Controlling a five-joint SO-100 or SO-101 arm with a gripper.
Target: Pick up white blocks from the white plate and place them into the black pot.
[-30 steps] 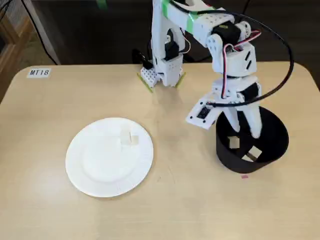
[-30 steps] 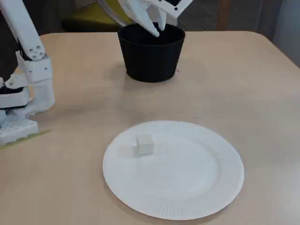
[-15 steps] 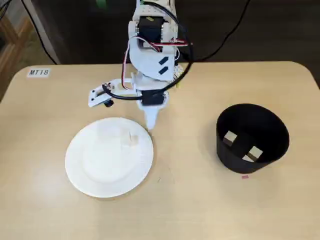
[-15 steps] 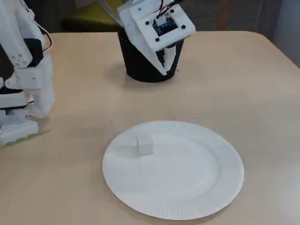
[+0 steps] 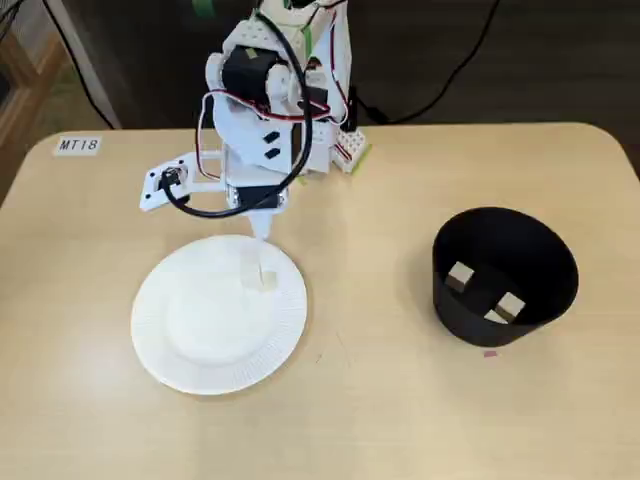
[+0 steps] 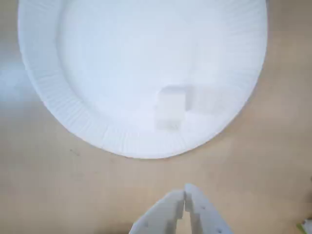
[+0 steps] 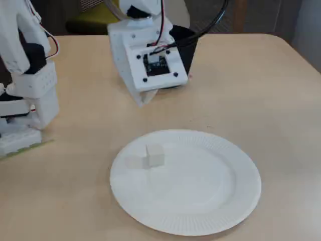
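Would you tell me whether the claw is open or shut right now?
Shut: in the wrist view the claw fingertips meet with nothing between them, short of the plate.

lab, labelled table [image 5: 78, 145], cables [image 5: 470, 60]

White plate [image 5: 190, 340]: paper, ribbed rim, matt. Black pot [image 5: 540, 300]: matt, smooth walls. White blocks [image 7: 154, 154]: matt, plain faces. Worktop [image 5: 400, 400]: pale wood-look laminate, smooth. Claw [image 6: 185, 194]: white plastic, matt.
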